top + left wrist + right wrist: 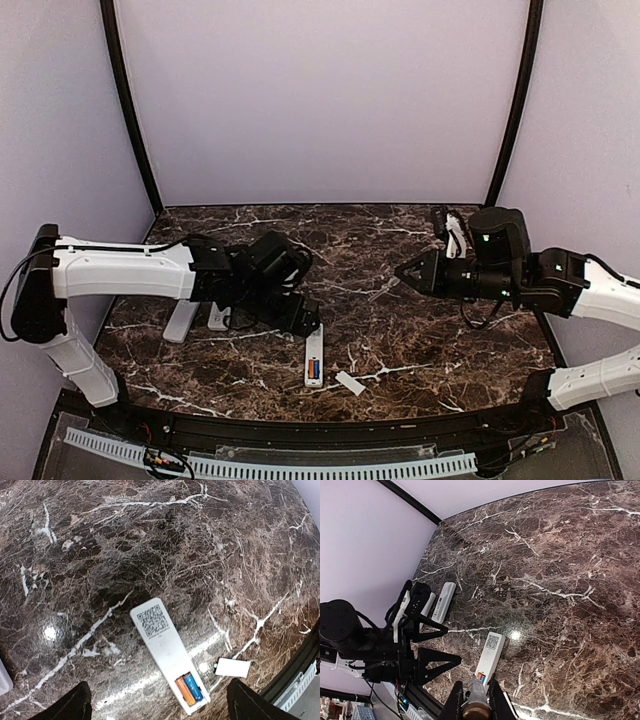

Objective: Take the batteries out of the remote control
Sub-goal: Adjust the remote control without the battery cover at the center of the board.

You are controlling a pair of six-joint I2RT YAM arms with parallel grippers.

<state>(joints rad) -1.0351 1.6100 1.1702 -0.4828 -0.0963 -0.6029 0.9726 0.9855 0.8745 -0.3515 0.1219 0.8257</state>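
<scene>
A white remote (162,645) lies face down on the marble table, its battery bay open. An orange battery (184,691) and a blue battery (194,686) lie side by side in the bay. In the top view the remote (314,352) is at front centre, with the batteries (314,371) at its near end. My left gripper (162,702) is open and hovers above the remote's battery end, one finger on each side. My right gripper (408,272) is raised at the right, well away from the remote. Its fingers (456,700) are closed on a small grey cylinder with a brass-coloured end (476,702).
The small flat white cover (232,667) lies loose just right of the remote (350,383). Two more white remotes (182,320) (218,318) lie at the left under the left arm. The table's front edge is close in front of the cover.
</scene>
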